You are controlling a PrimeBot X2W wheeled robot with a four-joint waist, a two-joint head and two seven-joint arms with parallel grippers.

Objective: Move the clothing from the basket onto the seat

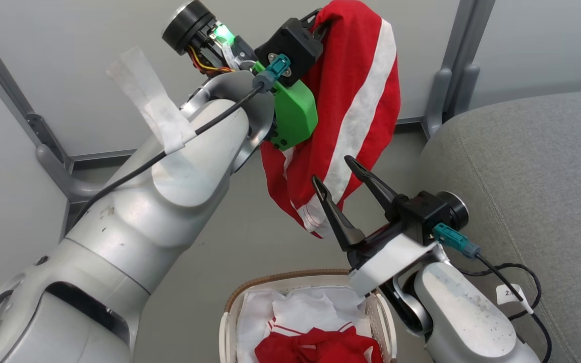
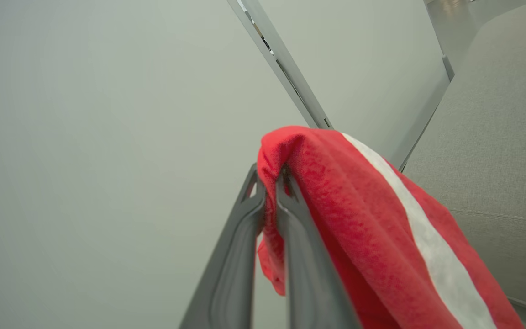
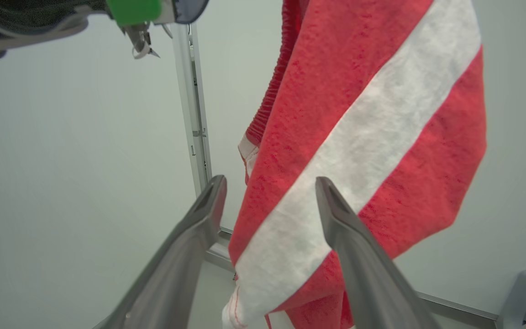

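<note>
The left pincer (image 2: 270, 180) is clamped tight on a fold of a red garment (image 1: 358, 80), high in the air in front of me. The cloth bunches over its dark fingers (image 2: 302, 265) and falls away in a long drape, with a broad white band running through the red and thin red stripes on white at the lower hem. The bottom edge dangles free, well above the basket (image 1: 242, 297).

The right pincer (image 1: 332, 170) stands wide apart with nothing in it, its two long fingers pointing up at the lower part of the hanging garment. In the right wrist view the cloth hangs just past the fingertips. I cannot tell whether either tip touches it.

Down below, the basket sits on the floor (image 1: 250, 227) between the two arms. A second red garment (image 1: 315, 350) lies crumpled in it, on top of the rumpled white liner (image 1: 255, 322) that fills the space under the brown woven rim.

The seat (image 1: 532, 166), grey and rounded at the edge, rises just beside the basket on the robot's right, with the right arm reaching up in front of it.

Behind everything are pale wall panels (image 1: 94, 50) joined by grey metal posts (image 1: 452, 65). A strip of white tape (image 1: 154, 106) and a black cable (image 1: 134, 169) run along the left forearm.
</note>
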